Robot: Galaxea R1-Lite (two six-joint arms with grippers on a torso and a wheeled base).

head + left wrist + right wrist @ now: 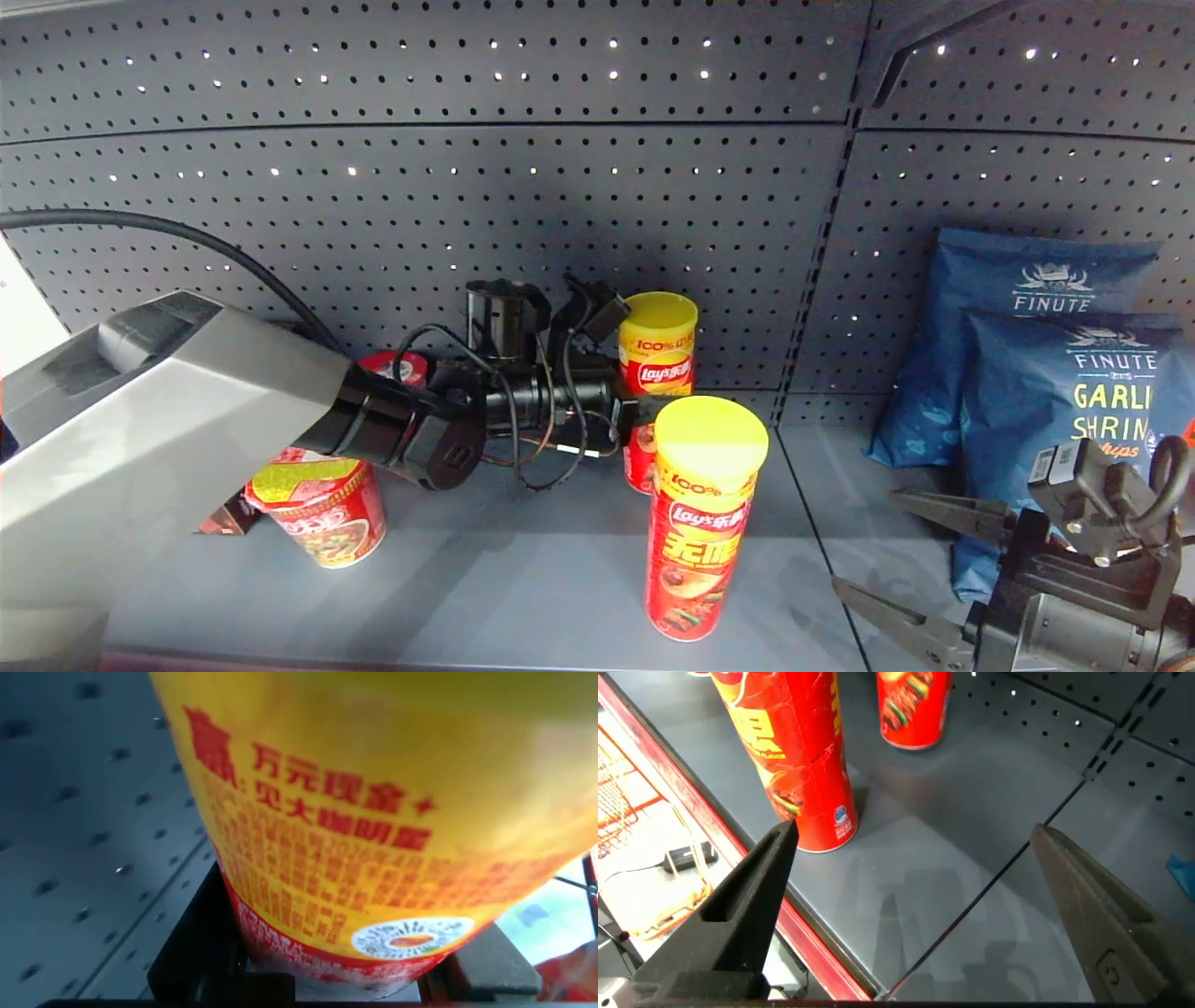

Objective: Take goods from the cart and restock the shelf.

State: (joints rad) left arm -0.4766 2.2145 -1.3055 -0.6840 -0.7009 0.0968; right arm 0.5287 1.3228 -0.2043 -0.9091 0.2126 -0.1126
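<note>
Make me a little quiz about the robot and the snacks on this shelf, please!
1. True or false: the right gripper is holding a snack.
2. What is the left gripper right beside? A: a noodle cup. B: the rear chip can. C: a blue bag.
3. Fill in the gap: the front chip can stands upright and its lid is coloured ____.

Key: 1 false, its jaws are open with nothing between them. 2 B. 3 yellow.
</note>
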